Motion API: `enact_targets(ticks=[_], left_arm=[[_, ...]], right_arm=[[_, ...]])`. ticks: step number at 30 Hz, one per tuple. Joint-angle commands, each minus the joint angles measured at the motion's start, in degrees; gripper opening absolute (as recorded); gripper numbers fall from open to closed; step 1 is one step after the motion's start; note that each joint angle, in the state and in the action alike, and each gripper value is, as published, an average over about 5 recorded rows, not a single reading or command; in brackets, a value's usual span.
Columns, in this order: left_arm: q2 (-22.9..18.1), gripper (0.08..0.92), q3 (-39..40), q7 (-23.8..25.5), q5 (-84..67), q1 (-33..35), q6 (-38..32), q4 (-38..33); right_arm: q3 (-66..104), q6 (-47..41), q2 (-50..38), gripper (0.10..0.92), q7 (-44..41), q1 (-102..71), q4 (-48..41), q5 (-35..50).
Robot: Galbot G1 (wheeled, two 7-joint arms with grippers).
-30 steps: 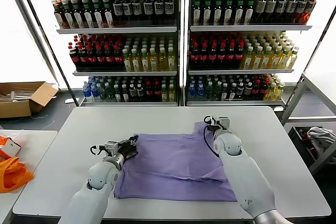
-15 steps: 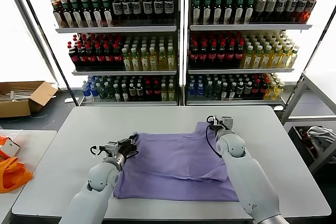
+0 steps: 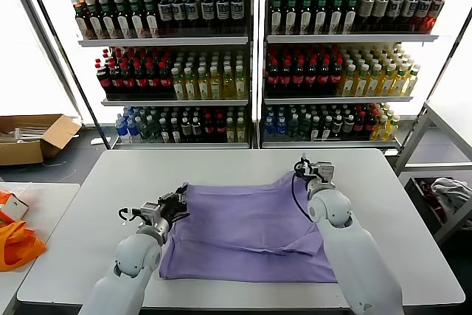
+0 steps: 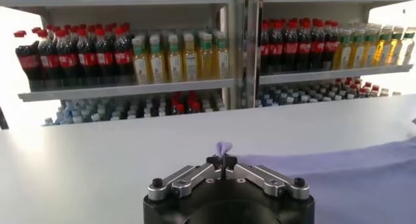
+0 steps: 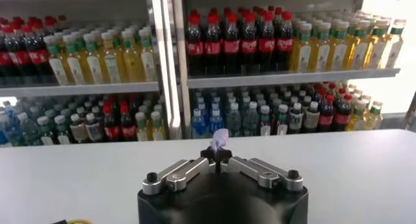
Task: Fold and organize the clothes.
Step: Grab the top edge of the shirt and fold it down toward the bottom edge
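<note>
1. We see the lavender T-shirt (image 3: 247, 230) spread plain side up across the middle of the white table (image 3: 110, 182), its long axis running from 9 to 3 o'clock between our two arms.
2. Our left gripper (image 3: 179, 198) sits at the shirt's 10 o'clock corner, fingers pinched tight on a tuft of purple cloth, which pokes up between the tips in the left wrist view (image 4: 223, 149).
3. Our right gripper (image 3: 304, 170) holds the 1 o'clock corner the same way, closed on a small tuft (image 5: 220, 139).
4. Both held corners lie on the far edge, and the free hem lies toward 6 o'clock, nearest our body. We judge the coming fold turns on carrying that far edge toward 6 o'clock, both arms equally placed.
</note>
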Motion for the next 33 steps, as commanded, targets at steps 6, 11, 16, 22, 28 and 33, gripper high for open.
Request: enact_targets(ticks=[6, 11, 16, 22, 28, 33], left_arm=[[-0.48, 0.088, -0.31, 0.39, 7.31, 8.98, -2.24, -5.98], [-0.29, 0.088, -0.35, 0.18, 8.14, 10.13, -2.32, -6.75], [-0.01, 0.088, -0.84, -0.13, 8.23, 11.02, -2.53, -7.73], [0.59, 0.088, -1.65, -0.24, 8.2, 11.33, -3.44, -8.72], [0.65, 0.088, -2.02, 0.48, 9.82, 13.16, -4.21, -9.14], [0.42, 0.088, -1.94, 0.74, 11.32, 15.35, -4.64, -10.06]], right_arm=[[3.77, 0.57, -0.23, 0.114, 2.99, -18.27, 15.54, -0.82], [5.85, 0.62, -0.81, 0.114, 4.11, -20.15, 16.66, 0.26], [7.2, 0.74, -1.19, 0.114, 4.57, -21.24, 17.66, 0.84], [8.16, 0.67, -1.68, 0.114, 4.79, -22.11, 19.17, 1.76], [8.85, 0.46, -1.95, 0.114, 4.95, -25.72, 22.23, 1.71], [9.09, 0.47, -1.84, 0.114, 5.42, -29.5, 25.15, 1.45]])
